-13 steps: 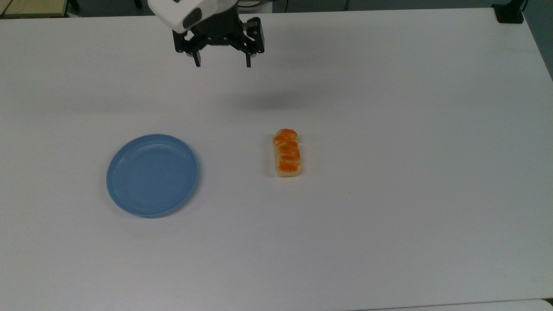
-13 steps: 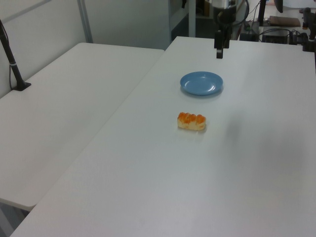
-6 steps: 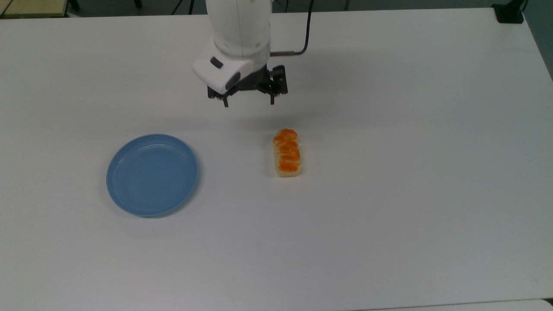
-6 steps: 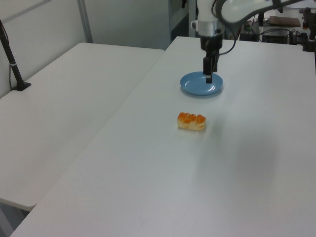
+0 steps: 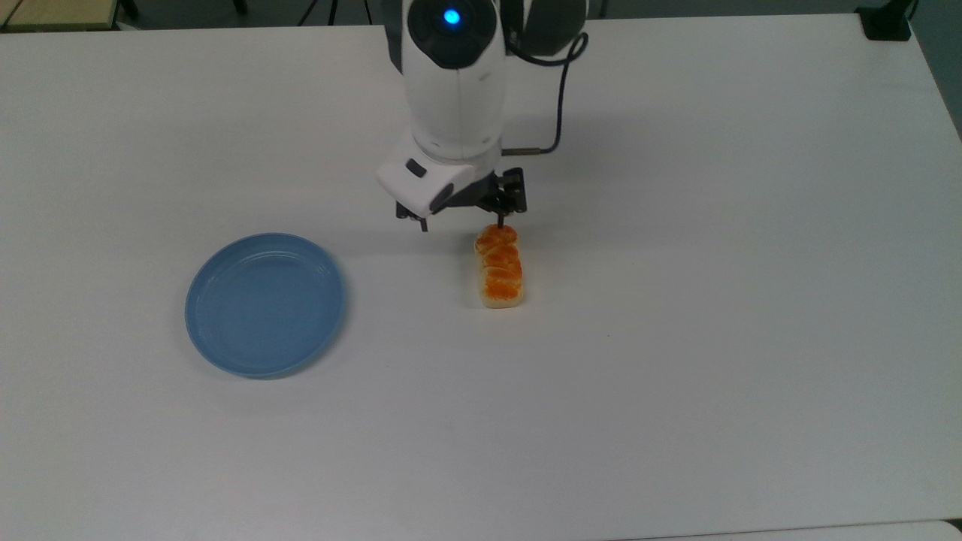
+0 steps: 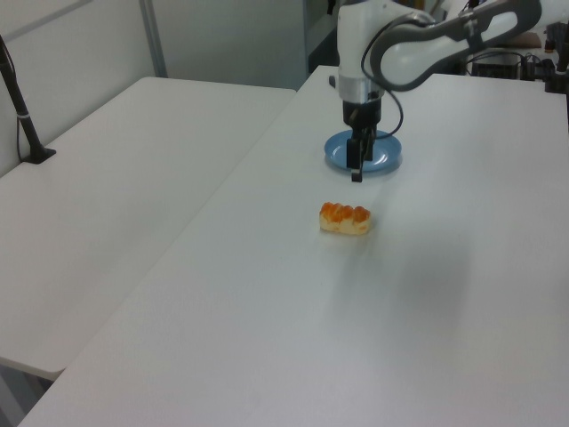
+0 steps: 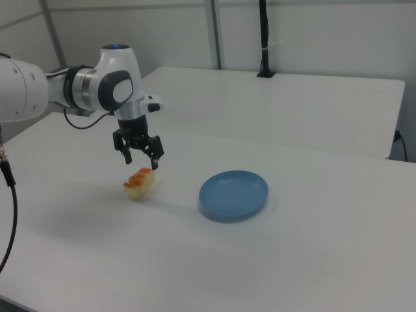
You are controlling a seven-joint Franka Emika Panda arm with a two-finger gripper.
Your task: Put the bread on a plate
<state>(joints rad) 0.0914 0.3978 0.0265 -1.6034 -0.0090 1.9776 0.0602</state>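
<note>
My two-finger claw hangs above the white table, fingers spread wide and gripping nothing. The small oblong loaf with its glossy orange-brown top and pale cream sides lies flat on the table just below my claw; in the top view one fingertip stands at its near end. The round, shallow light-blue plate sits bare, well off to my claw's side, toward the top view's left.

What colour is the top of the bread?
Glossy orange-brown over pale cream sides; the bread shows best in the top view.
</note>
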